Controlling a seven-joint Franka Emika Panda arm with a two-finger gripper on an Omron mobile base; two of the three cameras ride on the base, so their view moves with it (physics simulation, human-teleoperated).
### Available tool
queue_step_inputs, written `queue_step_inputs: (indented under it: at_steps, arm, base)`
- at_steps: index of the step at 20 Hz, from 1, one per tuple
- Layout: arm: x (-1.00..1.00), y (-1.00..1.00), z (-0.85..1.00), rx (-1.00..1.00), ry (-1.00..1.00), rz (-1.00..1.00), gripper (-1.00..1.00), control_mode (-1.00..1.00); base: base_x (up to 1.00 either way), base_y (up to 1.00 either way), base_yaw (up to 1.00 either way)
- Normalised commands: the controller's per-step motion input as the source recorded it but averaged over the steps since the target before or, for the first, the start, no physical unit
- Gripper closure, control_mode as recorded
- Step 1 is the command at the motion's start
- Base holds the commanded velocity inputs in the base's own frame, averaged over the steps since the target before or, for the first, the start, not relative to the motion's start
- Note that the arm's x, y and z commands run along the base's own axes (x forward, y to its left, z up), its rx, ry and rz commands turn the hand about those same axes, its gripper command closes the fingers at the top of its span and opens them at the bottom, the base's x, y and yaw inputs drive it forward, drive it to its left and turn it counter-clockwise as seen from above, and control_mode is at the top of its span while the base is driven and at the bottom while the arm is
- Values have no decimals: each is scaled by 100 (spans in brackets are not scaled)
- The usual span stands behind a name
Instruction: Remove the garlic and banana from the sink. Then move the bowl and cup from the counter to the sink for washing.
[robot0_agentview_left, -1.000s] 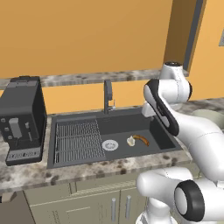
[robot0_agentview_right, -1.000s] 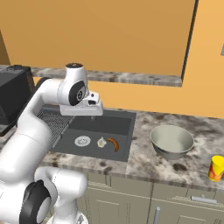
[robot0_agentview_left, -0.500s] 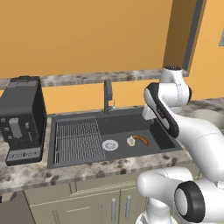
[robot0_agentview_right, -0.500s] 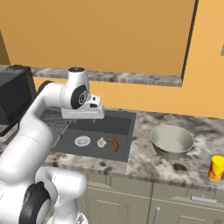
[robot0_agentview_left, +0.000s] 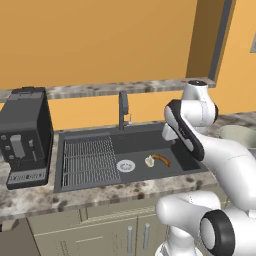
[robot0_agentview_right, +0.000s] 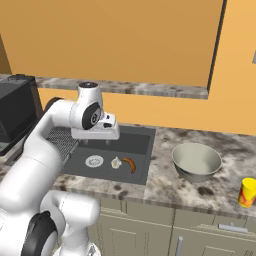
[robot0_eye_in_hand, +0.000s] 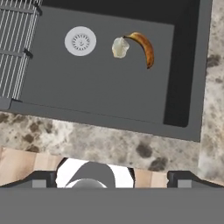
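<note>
Inside, speckled granite counter (robot0_agentview_right: 165, 185) borders dark sink (robot0_agentview_left: 145, 142) under orange wall (robot0_agentview_left: 100, 40).

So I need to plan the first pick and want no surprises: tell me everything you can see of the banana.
The banana is a small, curved, orange-yellow fruit with darker brown ends, its skin smooth and whole as far as the pictures show. It lies flat on the dark floor of the sink, in the open part beside the round silver drain, away from the ribbed rack. One tip meets or nearly meets the pale garlic, which sits between it and the drain. Nothing else touches it.
</note>
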Motion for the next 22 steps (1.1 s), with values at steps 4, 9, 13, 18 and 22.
queue_step_inputs:
  at_steps: [4, 9, 13, 18, 22]
  arm:
    - [2, 0, -12, 0, -8, 0, -100, -100]
    - [4, 0, -10, 0, -7, 2, -100, -100]
    - [5, 0, -12, 0, -2, 7, -100, -100]
    - [12, 0, -13, -1, 0, 7, -100, -100]
    - [14, 0, -15, -2, 0, 7, -100, -100]
  base:
    - [0, 0, 0]
    - [0, 0, 0]
    - [0, 0, 0]
    - [0, 0, 0]
    - [0, 0, 0]
